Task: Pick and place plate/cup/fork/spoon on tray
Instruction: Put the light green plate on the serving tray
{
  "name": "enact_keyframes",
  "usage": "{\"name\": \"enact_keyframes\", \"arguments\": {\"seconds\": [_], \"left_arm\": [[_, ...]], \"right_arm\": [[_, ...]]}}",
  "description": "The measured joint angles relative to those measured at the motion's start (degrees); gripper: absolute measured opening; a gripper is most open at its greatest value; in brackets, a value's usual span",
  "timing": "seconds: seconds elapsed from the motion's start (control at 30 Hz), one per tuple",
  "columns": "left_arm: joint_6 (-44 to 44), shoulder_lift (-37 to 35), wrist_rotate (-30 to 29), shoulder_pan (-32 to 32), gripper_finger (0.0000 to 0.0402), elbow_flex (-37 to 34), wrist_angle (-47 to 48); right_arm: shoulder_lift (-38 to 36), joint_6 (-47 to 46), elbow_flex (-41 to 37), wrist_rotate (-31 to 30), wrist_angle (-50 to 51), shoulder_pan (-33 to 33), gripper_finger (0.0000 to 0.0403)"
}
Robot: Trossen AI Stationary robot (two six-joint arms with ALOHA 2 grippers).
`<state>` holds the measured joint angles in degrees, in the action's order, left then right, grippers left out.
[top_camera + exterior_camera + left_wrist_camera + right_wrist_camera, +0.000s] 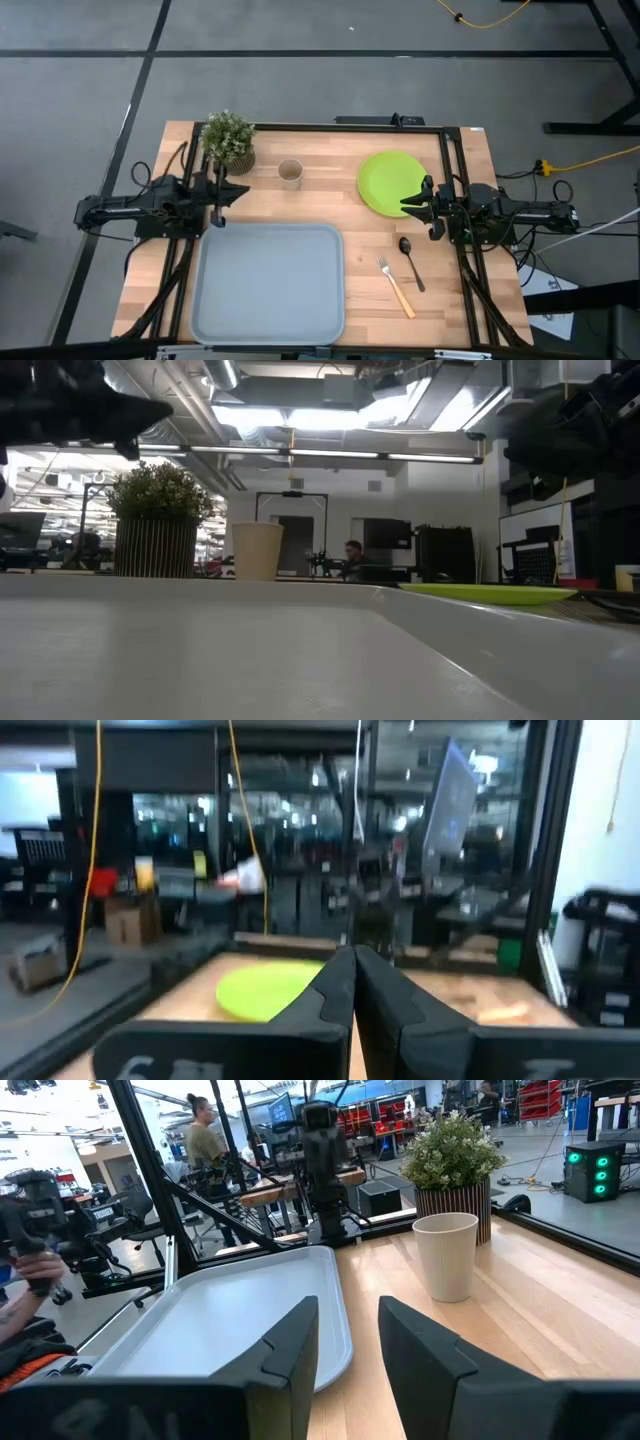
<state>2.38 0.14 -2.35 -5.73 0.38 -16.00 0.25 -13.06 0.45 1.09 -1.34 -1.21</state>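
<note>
The lime-green plate (pixel 385 180) lies flat on the table at the far right and also shows in the low view (pixel 490 593). The tan cup (pixel 290 173) stands upright near the far middle, and shows in the right wrist view (pixel 445 1255). The orange-handled fork (pixel 397 288) and the dark spoon (pixel 410 262) lie on the table right of the grey-blue tray (pixel 268 300). My right gripper (pixel 408 200) is open and empty, level above the plate's near right part (pixel 348 1342). My left gripper (pixel 228 192) is shut and empty, above the table beyond the tray's far left corner (pixel 353 982).
A potted green plant (pixel 229 140) stands at the far left, beside the cup and close to my left gripper. Black frame rails (pixel 450 170) run along the table's left, right and far sides. A person (pixel 205 1135) stands in the room beyond the table.
</note>
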Motion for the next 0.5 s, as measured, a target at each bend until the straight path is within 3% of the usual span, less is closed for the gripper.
{"name": "enact_keyframes", "arguments": {"seconds": [0.13,0.5], "left_arm": [[-4.23,0.28,0.52,0.0,0.0,0.0,-1.42],[0.29,0.59,-0.07,0.0,0.0,0.0,0.71]], "right_arm": [[0.0,0.0,0.0,0.0,0.0,0.0,0.0112],[0.07,-0.54,-0.01,-0.58,-5.96,-0.09,0.0112]]}}
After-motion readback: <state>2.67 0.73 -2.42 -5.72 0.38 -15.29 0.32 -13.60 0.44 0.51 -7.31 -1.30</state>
